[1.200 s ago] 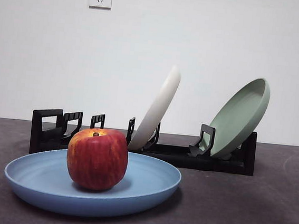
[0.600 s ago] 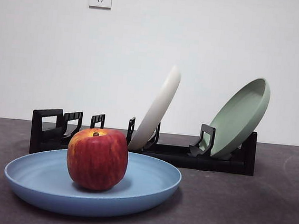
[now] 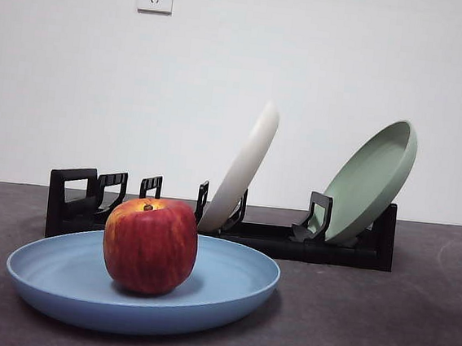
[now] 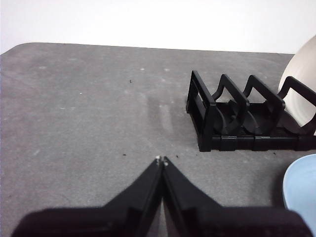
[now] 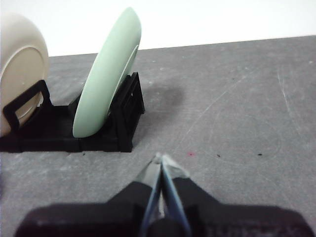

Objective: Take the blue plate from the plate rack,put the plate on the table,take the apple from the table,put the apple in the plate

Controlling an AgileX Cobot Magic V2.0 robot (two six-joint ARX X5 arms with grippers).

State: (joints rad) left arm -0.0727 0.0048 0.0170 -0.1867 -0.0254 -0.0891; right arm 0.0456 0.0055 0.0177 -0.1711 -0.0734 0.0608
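Observation:
The blue plate lies flat on the dark grey table at the front left, and its edge shows in the left wrist view. The red apple stands upright inside it, left of centre. Behind them runs the black plate rack. My left gripper is shut on nothing, hovering over bare table off the rack's handle end. My right gripper is shut and empty too, held back near the rack's other end. Neither gripper appears in the front view.
A cream-white plate leans in the rack's middle slots and a pale green plate leans at its right end. Both also show from the wrists: cream-white plate, pale green plate. A white wall with two sockets stands behind.

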